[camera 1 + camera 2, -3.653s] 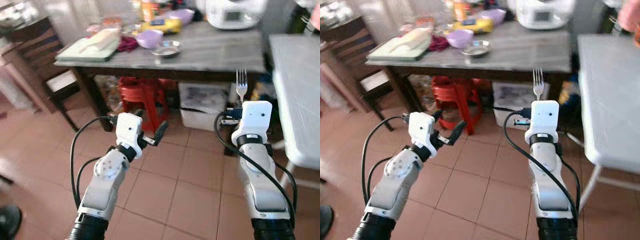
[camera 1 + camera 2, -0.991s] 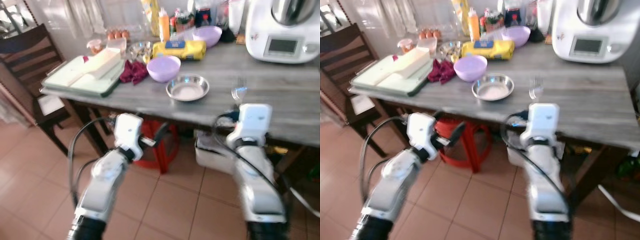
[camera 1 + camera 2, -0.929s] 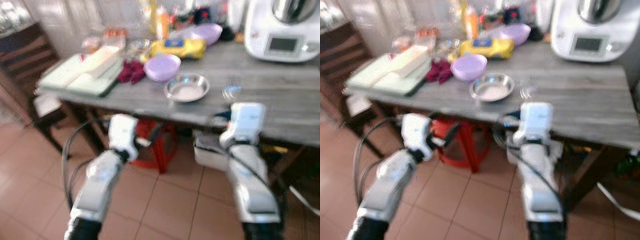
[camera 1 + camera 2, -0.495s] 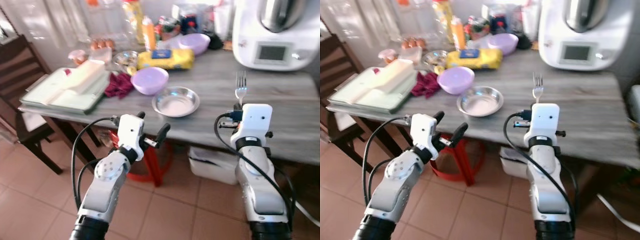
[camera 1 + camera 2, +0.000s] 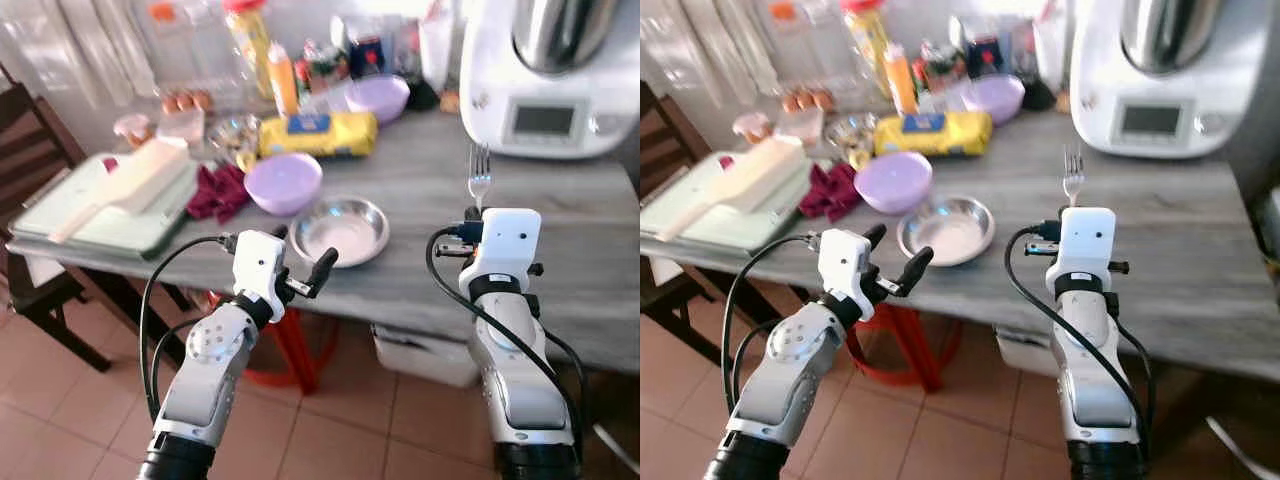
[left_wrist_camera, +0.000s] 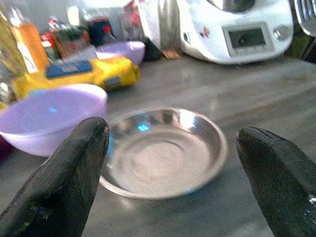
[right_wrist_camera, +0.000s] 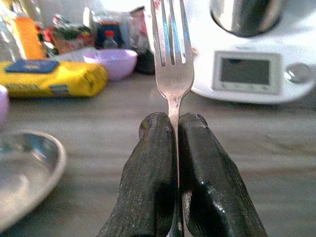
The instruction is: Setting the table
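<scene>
- As we look down from the head camera, we see a grey wooden table [image 5: 560, 250] running across the scene, with both silver arms raised before its near edge.
- Our right gripper [image 7: 174, 129] has its two black fingers [image 7: 153, 148] pressed together on the handle of a fork [image 5: 480, 176], which stands upright with its tines pointing up; we see it held above the table's near edge, to the right of the steel bowl, apart from the tabletop.
- Our left gripper [image 5: 890, 255] has its fingers [image 6: 74, 168] spread wide and holds nothing; it hovers at the near edge of the table, just in front of the steel bowl.
- We see the shallow steel bowl [image 5: 340, 229] resting on the table between the two grippers, closer to the left one.
- We note a lilac plastic bowl [image 5: 283, 182] just behind and to the left of the steel bowl, and a dark red cloth [image 5: 218, 192] beside it.
- We see a yellow packet [image 5: 312, 133] lying behind the lilac bowl, with a second lilac bowl [image 5: 376, 97] farther back among bottles and jars.
- We see a white kitchen machine [image 5: 548, 75] with a small display standing at the far right of the table.
- We see a pale green tray [image 5: 90, 205] carrying a cream-coloured board at the table's left end, and a dark wooden chair [image 5: 30, 130] beyond it.
- We see a red stool [image 5: 902, 345] standing on the tiled floor under the table.
</scene>
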Robot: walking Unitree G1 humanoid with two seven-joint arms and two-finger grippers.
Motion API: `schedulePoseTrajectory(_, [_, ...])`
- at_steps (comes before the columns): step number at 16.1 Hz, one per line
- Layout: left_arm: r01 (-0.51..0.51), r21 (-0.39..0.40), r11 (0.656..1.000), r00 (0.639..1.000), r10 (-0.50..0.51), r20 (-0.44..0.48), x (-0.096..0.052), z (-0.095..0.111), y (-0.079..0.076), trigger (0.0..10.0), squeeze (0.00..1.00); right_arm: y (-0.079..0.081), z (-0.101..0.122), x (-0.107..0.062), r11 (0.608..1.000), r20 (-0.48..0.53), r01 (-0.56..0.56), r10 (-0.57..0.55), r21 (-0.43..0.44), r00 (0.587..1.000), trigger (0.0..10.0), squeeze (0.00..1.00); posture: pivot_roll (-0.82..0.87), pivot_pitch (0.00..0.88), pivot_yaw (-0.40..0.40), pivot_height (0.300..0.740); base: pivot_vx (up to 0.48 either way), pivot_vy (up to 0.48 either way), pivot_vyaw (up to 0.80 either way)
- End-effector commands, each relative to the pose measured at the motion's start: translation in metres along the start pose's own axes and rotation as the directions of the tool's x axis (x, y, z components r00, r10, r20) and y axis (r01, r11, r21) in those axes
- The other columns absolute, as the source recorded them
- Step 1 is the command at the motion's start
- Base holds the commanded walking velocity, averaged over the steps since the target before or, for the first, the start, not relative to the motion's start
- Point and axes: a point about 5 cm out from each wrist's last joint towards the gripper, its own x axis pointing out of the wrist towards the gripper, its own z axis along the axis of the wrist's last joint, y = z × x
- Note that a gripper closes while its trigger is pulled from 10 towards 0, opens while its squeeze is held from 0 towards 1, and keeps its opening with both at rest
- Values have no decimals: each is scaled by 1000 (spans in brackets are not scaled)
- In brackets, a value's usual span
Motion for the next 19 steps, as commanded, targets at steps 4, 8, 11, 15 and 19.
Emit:
schedulePoseTrajectory(4, [-16, 32, 999, 1000, 17, -14, -13, -1, 12, 10000, 0, 8, 5, -4, 999, 20, -25, 25, 19, 1000, 10000, 0, -146, 82, 132, 740, 0, 0, 0])
schedulePoseTrajectory(8, [26, 41, 999, 999, -25, -46, -24, -2, 26, 10000, 0, 5, 0, -9, 996, -20, 17, -16, 85, 1000, 10000, 0, -144, 90, 140, 740, 0, 0, 0])
schedulePoseTrajectory(11, [99, 45, 994, 994, -97, -54, -25, 0, 22, 10000, 0, 7, -2, -9, 990, -55, 44, -37, 137, 998, 10000, 0, -141, 96, 144, 740, 0, 0, 0])
schedulePoseTrajectory(15, [188, 9, 982, 982, -188, -36, -24, 2, 10, 10000, 0, -1, -21, -7, 955, -177, 148, -103, 259, 979, 10000, 0, -142, 96, 140, 740, 0, 0, 0])
schedulePoseTrajectory(19, [328, -52, 943, 942, -331, -61, -30, -2, -3, 10000, 0, -7, -24, 2, 940, -210, 191, -134, 284, 969, 10000, 0, -143, 93, 132, 740, 0, 0, 0])
